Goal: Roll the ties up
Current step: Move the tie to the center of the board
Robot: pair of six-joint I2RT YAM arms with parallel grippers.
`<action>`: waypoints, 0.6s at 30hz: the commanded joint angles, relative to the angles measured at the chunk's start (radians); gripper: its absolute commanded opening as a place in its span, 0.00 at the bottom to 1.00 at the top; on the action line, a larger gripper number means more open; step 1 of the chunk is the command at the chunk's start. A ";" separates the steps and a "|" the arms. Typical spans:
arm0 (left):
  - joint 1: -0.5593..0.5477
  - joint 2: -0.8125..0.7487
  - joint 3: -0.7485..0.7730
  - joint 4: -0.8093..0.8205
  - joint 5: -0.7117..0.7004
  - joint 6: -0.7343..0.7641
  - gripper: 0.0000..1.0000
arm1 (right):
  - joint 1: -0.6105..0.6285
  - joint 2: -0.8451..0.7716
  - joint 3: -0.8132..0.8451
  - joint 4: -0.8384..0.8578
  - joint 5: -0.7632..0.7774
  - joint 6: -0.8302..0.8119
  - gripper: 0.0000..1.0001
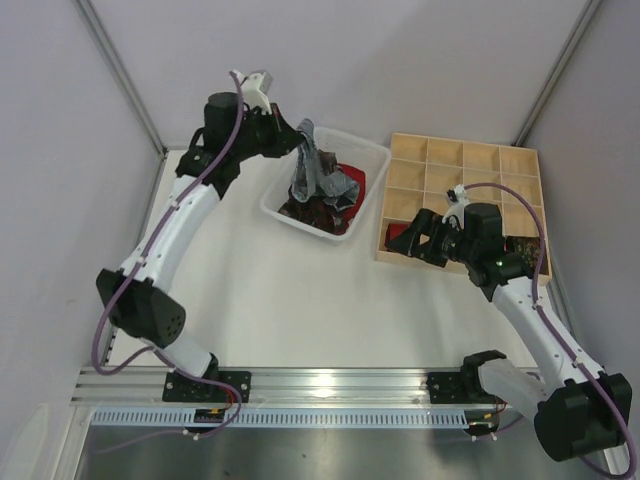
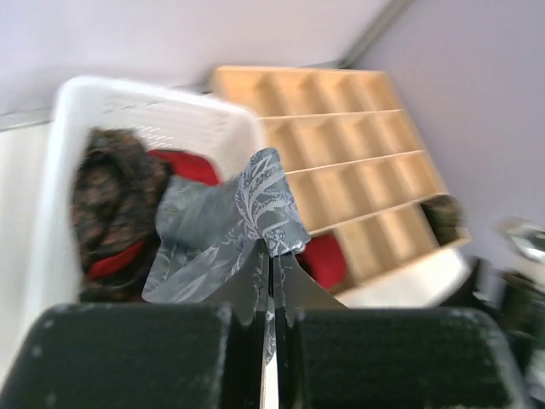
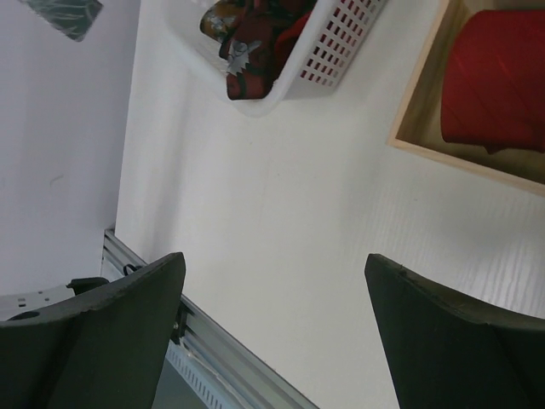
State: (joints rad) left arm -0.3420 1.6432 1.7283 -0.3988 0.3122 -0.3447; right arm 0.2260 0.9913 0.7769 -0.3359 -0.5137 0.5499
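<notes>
Top external view: the grey tie [image 1: 311,165] is pinched in the fully closed left jaws and hangs from them into the white basket [image 1: 373,153], where a paisley tie [image 2: 111,192] is left loose. One rolled red tie [image 3: 498,81] is already lodged in the wooden tray [image 1: 521,153] (a second dark roll further right is unclear), so most rolling is judged outstanding. The right jaws are held wide, empty, above the desk [image 1: 300,290].
</notes>
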 commanded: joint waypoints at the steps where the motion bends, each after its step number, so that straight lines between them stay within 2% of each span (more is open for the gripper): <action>1: 0.004 -0.101 -0.082 0.110 0.160 -0.154 0.00 | 0.047 0.029 0.084 0.032 -0.028 0.004 0.94; 4: 0.021 -0.176 -0.174 0.251 0.275 -0.258 0.00 | 0.087 0.069 0.146 0.023 -0.049 -0.008 0.94; 11: 0.044 -0.308 -0.295 0.455 0.383 -0.431 0.00 | 0.169 0.110 0.266 0.057 -0.071 -0.010 0.93; 15: 0.047 -0.344 -0.370 0.525 0.432 -0.525 0.01 | 0.243 0.153 0.356 0.092 -0.080 -0.016 0.92; 18: 0.047 -0.375 -0.401 0.506 0.444 -0.544 0.00 | 0.282 0.194 0.421 0.058 -0.063 -0.036 0.91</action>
State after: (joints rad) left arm -0.3016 1.3300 1.3445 0.0242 0.6933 -0.8097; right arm 0.4824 1.1549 1.1168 -0.3008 -0.5694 0.5423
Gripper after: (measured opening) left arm 0.012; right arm 0.910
